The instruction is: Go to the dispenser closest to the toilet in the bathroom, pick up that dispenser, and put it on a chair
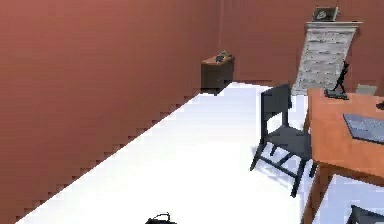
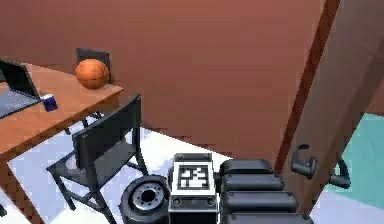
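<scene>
Forward view: a dark chair (image 1: 276, 108) stands on the white floor (image 1: 190, 150) just beside a wooden surface (image 1: 340, 150) at the right, with a small cabinet (image 1: 218, 72) against the far wall (image 1: 255, 40). In the arm side view a chair (image 2: 110, 142) stands just beside the surface (image 2: 72, 110), which carries a laptop (image 2: 16, 78), a small blue object (image 2: 50, 102) and an orange ball (image 2: 92, 72). The arm's dark end (image 2: 148, 198) lies low beside a white marked square (image 2: 192, 178); whether the fingers grip anything cannot be told.
</scene>
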